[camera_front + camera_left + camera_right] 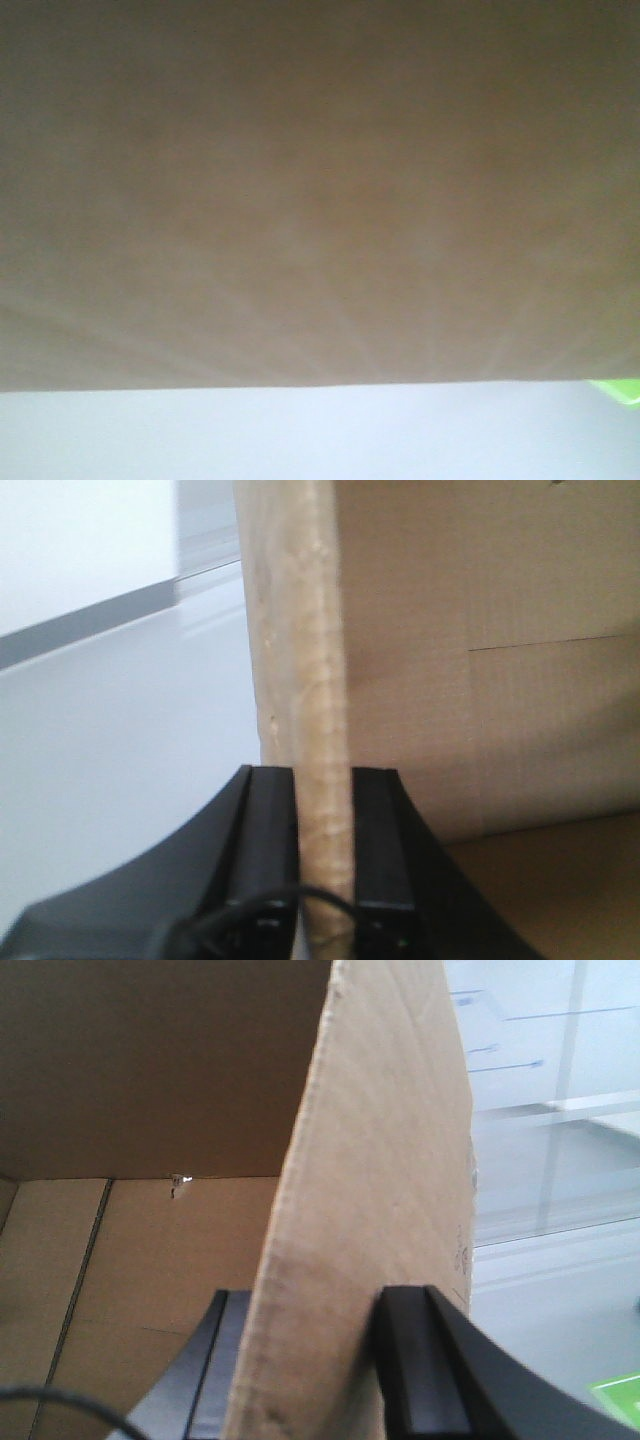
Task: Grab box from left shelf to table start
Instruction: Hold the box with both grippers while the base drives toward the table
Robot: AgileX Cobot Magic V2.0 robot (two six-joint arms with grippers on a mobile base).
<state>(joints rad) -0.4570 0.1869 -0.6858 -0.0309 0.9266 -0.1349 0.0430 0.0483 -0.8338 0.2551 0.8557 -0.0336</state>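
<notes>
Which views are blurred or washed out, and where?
Front view: the box is hazy, with pale streaks near its lower edge; the floor looks washed out. Left wrist view: the near cardboard edge is blurred and the background overexposed. Right wrist view: the box inside is dim, the near wall soft.

The box (320, 190) is plain brown corrugated cardboard. In the front view its blurred face fills everything from 9 through 12 to 3 o'clock. The floor (300, 435), smooth and pale whitish-grey, shows as a strip at 6 o'clock under the box's straight lower edge; whether they touch cannot be told. The box is open, showing bare inner walls and floor flaps with a seam. One upright side wall is pinched in the left gripper (322, 785) and the opposite wall in the right gripper (315, 1305), each at 6 o'clock.
</notes>
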